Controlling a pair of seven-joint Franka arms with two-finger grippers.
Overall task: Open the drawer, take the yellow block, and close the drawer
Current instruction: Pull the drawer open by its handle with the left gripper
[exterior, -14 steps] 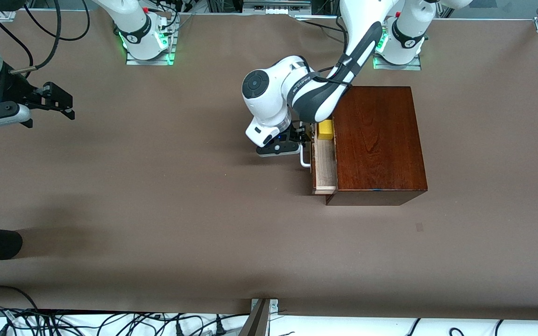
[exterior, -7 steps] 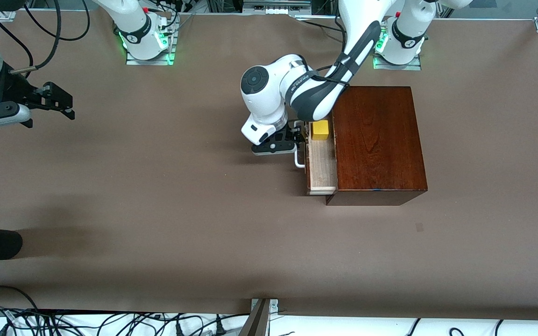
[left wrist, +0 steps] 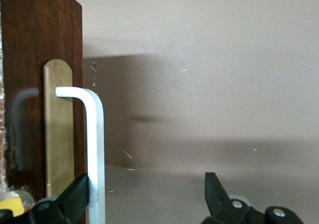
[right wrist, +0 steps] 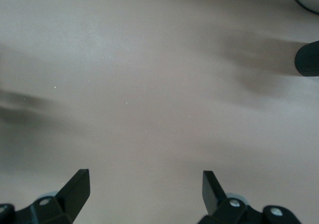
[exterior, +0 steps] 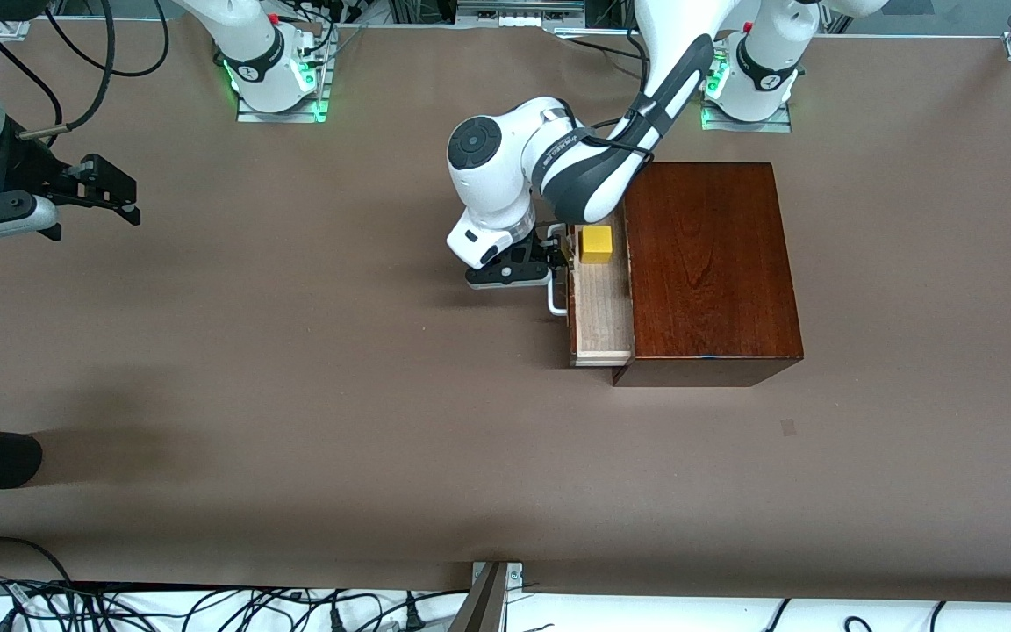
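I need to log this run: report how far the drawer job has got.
Done so far: the drawer is partly open, and the yellow block shows inside. In hand: the left gripper, open, hooks one finger inside the white handle. Left: take the block, close the drawer. The right gripper waits, open.

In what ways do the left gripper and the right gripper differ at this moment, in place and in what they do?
The left gripper is at the drawer, one finger hooked inside the white handle; the right gripper waits over bare table toward the right arm's end, touching nothing. The left gripper is beside the yellow block; the right gripper is well away from it. Both are open.
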